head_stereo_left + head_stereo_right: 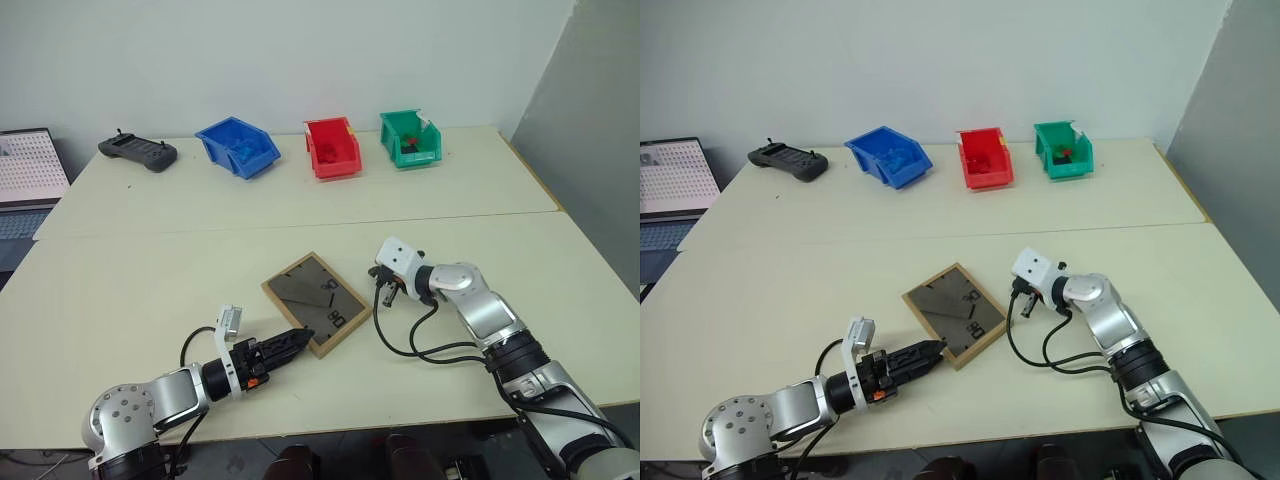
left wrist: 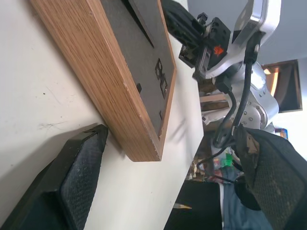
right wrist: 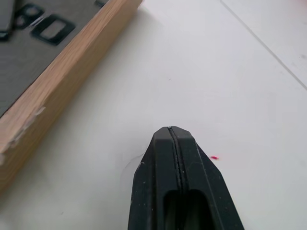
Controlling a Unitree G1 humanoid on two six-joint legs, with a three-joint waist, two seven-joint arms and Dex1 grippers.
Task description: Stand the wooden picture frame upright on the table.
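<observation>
The wooden picture frame (image 1: 315,303) lies flat on the table (image 1: 140,290), its dark back panel facing up. My left gripper (image 1: 297,341) is open at the frame's near corner. In the left wrist view one finger (image 2: 81,177) rests low on the table beside the wooden edge (image 2: 110,91), and the other finger (image 2: 273,182) stands wide apart on the far side of the corner. My right gripper (image 1: 381,284) is shut with nothing in it, its tip (image 3: 171,136) just above the table a short way off the frame's right edge (image 3: 57,81).
Along the back of the table stand a blue bin (image 1: 238,147), a red bin (image 1: 331,147) and a green bin (image 1: 409,138), with a black controller (image 1: 138,151) to their left. A laptop (image 1: 25,175) sits off the left edge. Black cables (image 1: 410,345) hang from my right arm.
</observation>
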